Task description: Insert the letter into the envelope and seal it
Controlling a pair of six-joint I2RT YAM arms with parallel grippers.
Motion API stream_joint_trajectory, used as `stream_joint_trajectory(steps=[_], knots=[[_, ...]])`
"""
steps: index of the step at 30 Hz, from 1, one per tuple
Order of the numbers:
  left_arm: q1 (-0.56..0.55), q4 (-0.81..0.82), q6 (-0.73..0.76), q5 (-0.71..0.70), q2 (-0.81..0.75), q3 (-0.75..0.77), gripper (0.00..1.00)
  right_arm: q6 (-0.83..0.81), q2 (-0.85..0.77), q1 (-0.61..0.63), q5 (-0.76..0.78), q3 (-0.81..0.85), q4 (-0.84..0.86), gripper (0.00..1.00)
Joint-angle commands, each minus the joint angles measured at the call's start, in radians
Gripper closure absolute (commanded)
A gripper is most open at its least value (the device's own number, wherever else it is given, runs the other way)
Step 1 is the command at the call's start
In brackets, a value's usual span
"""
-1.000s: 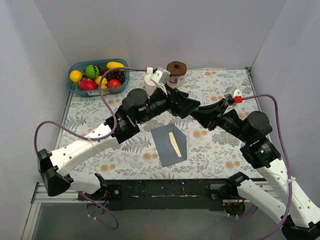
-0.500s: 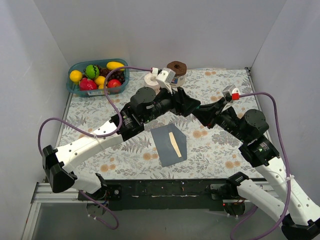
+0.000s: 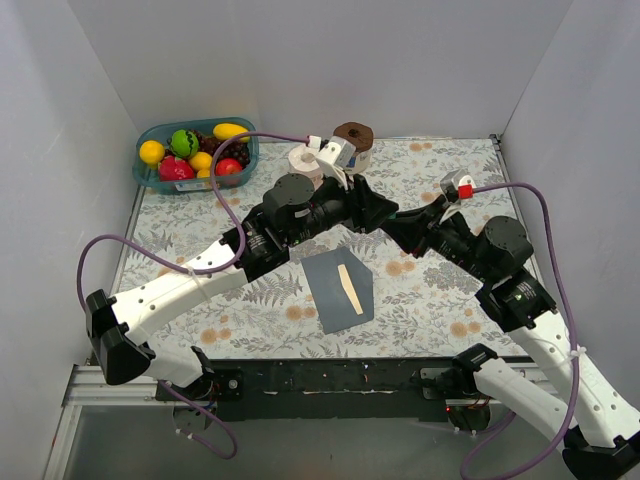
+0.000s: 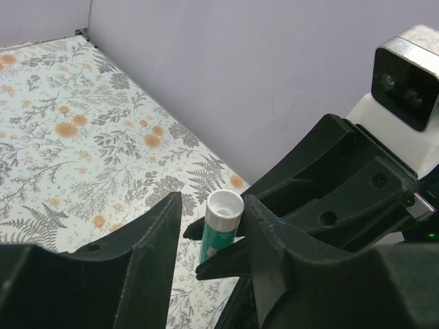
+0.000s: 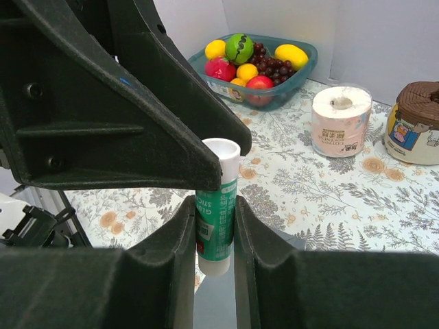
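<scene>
Over the floral-patterned worktop (image 3: 440, 300), a white-capped green plastic glue stick (image 5: 217, 212) is clamped by the right gripper (image 5: 214, 229). The left gripper (image 4: 214, 223) has been narrowed around the cap, with a gap still left, so uncapping is judged near. At six o'clock lies the flat dark slate-grey paper envelope (image 3: 328, 285), on which only a sliver of the cream-tan card letter (image 3: 348, 288) is seen.
</scene>
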Motion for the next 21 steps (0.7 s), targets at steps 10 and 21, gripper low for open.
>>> stream_joint_trajectory(steps=[10, 21], knots=[[0.002, -0.019, 0.032, 0.042, 0.021, 0.038, 0.87, 0.005, -0.002, 0.001, -0.046, 0.041, 0.051, 0.99], [0.002, 0.019, 0.091, 0.179, -0.002, 0.016, 1.0, -0.015, -0.022, 0.002, -0.136, 0.041, 0.081, 0.99]])
